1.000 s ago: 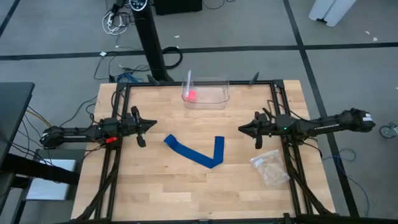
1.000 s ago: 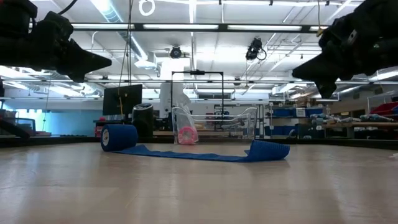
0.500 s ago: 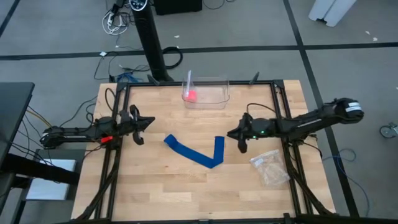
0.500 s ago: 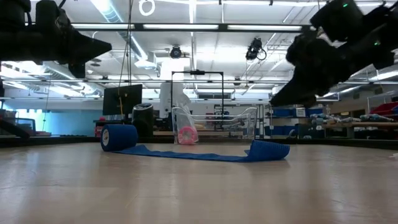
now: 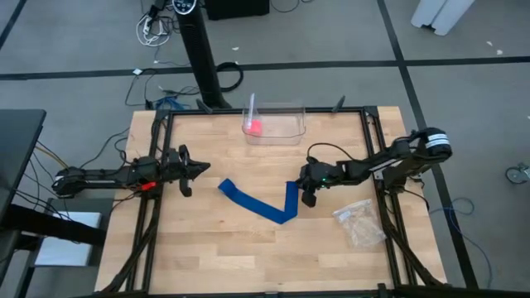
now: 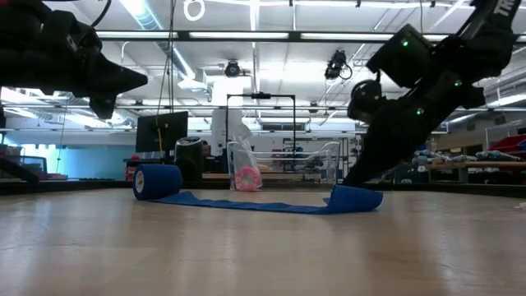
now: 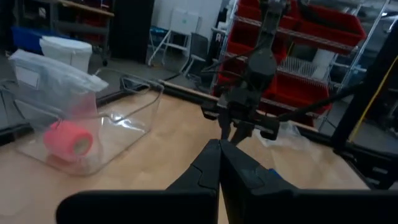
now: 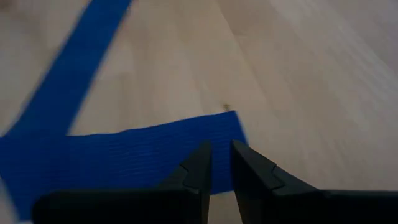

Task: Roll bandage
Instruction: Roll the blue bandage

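Observation:
The bandage (image 5: 267, 207) is a bright blue strip lying in a V on the table. Its left end is a small roll (image 6: 156, 181) and its right end (image 8: 231, 127) lies flat. My right gripper (image 5: 305, 195) is low over that right end, slanting down, with only a narrow gap between its fingers (image 8: 221, 163). My left gripper (image 5: 204, 169) is shut and empty, above the table to the left of the roll; it also shows in the left wrist view (image 7: 219, 163). My right gripper comes slanting down from the table's right side at the bandage's right end (image 8: 231, 127). Its fingertips (image 6: 348, 182) are right at the strip, but I cannot tell whether they touch it. The bandage lies flat on the table.
A clear plastic container (image 5: 286, 126) with a small pink roll (image 5: 255, 127) stands at the table's far edge. A clear plastic bag (image 5: 358, 220) lies near the right rail. Black frame rails (image 5: 154, 199) run along both sides. Bare wood lies toward the near edge.
My right gripper has gone toward the table's left and down, from above the table between the right rail and the bandage to the bandage's right end, tipping its fingers downward. The bandage has stayed where it was.

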You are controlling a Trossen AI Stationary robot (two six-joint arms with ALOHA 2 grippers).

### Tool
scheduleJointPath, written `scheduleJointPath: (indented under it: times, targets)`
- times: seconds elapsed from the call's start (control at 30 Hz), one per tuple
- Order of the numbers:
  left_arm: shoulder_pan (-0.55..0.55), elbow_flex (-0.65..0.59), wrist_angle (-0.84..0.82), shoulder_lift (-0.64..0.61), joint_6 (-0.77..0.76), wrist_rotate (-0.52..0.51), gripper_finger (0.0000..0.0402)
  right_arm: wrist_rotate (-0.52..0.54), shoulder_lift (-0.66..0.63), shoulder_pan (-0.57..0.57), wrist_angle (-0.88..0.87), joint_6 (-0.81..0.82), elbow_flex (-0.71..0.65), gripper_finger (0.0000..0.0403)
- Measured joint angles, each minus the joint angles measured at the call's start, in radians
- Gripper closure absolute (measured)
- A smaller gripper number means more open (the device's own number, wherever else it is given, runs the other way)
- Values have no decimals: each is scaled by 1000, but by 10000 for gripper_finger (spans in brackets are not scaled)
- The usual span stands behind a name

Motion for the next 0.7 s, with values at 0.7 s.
scheduleJointPath:
  times: [0.7]
  targets:
    - [0, 0, -35, 47, 4, 1, 389, -28, 88, -19, -27, -24, 61, 397]
